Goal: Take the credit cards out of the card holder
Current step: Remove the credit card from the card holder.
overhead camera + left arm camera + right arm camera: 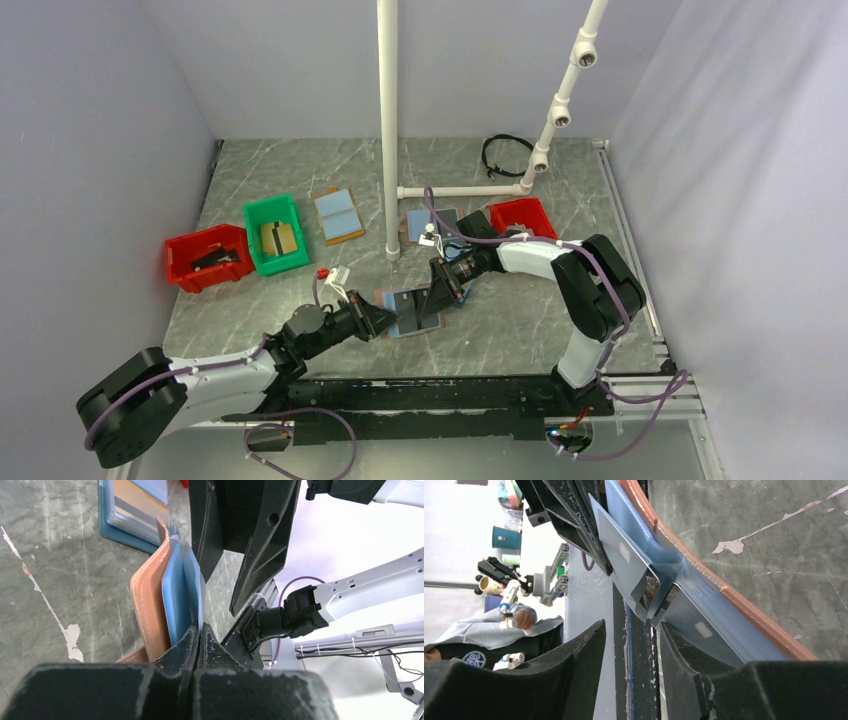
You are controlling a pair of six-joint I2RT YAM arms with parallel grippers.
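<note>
Pinching the card holder (410,312) at its left edge, the left gripper (199,630) is clamped tight on the blue inner leaf and holds that side up. At the holder's right half, the right gripper (631,625) stands with jaws apart, nothing held. The credit cards (624,565) still sit in their pockets, and neither looks free yet. Under the holder is the grey marbled table (520,330), with a white pipe frame (388,120) beyond it and pale walls (100,100) around.

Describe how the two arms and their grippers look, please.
The left arm and the right arm have white links and bulky black joints. A thin purple cable runs along each, fastened with white ties. The left gripper and the right gripper each carry two black, wedge-shaped fingers, scuffed at the tips.
</note>
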